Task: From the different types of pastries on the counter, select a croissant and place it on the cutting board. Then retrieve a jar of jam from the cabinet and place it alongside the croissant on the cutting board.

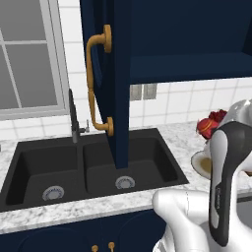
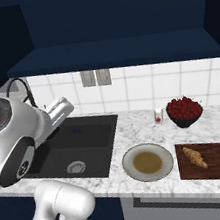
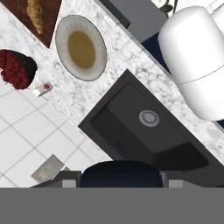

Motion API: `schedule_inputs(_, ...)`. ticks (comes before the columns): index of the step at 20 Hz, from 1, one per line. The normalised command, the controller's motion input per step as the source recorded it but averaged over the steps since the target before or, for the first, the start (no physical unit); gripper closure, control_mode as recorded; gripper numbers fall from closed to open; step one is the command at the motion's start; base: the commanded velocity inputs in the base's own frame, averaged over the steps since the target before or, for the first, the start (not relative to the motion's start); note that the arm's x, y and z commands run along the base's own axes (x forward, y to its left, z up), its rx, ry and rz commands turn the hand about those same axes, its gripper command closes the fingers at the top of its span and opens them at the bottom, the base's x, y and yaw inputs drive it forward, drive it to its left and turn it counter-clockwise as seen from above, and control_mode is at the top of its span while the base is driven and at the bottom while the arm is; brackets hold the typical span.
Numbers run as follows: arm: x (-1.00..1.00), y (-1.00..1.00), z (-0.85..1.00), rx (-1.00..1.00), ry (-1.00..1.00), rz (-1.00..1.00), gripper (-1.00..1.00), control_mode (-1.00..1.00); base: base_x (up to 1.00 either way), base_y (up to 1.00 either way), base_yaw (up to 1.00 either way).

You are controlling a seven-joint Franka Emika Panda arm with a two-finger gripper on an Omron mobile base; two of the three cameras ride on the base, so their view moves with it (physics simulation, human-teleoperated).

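The croissant [image 2: 193, 158] [image 3: 35, 15] lies on the dark wooden cutting board [image 2: 219, 162] [image 3: 13, 5] at the right end of the marbled counter [image 2: 135, 128]. The navy cabinet [image 2: 108, 26] above the sink stands open, its door [image 1: 113, 74] with the brass handle [image 1: 96, 83] swung out. My gripper [image 3: 120, 179] hangs high over the sink, looking down. Its two grey fingertips [image 3: 68, 180] sit on either side of a dark rounded thing [image 3: 120, 168]. I cannot tell whether that thing is the jar of jam.
A round beige plate [image 2: 128, 159] [image 3: 61, 30] sits left of the board. A dark bowl of red berries [image 2: 184, 110] [image 3: 16, 70] and a tiny glass [image 2: 158, 116] [image 3: 43, 88] stand by the tiled wall. The black double sink [image 1: 88, 172] [image 3: 144, 140] and faucet [image 1: 74, 118] lie below.
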Motion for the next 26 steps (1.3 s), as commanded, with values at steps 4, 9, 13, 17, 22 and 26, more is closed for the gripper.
schedule_inputs(4, -0.02, 0.12, -0.27, 0.0, 0.02, 0.0, 1.0, -1.0, 0.0, 0.0, 0.0)
schedule_inputs(9, 0.0, 0.01, -0.03, 0.0, 0.02, 0.0, 1.0, -1.0, 0.0, 0.0, 0.0)
schedule_inputs(13, 0.0, 0.01, 0.0, 0.0, 0.05, -0.02, 1.0, -1.0, 0.0, 0.0, 0.0)
schedule_inputs(17, 0.0, 0.0, -0.01, 0.0, 0.03, -0.02, 1.0, 1.0, 0.0, 0.0, -0.01)
schedule_inputs(22, 0.0, 0.0, 0.0, 0.0, 0.0, 0.0, 1.0, 1.0, 0.1, -0.76, -0.02)
schedule_inputs(26, 0.0, 0.0, 0.0, 0.0, 0.0, 0.0, 1.0, 1.0, 0.18, -0.98, 0.0)
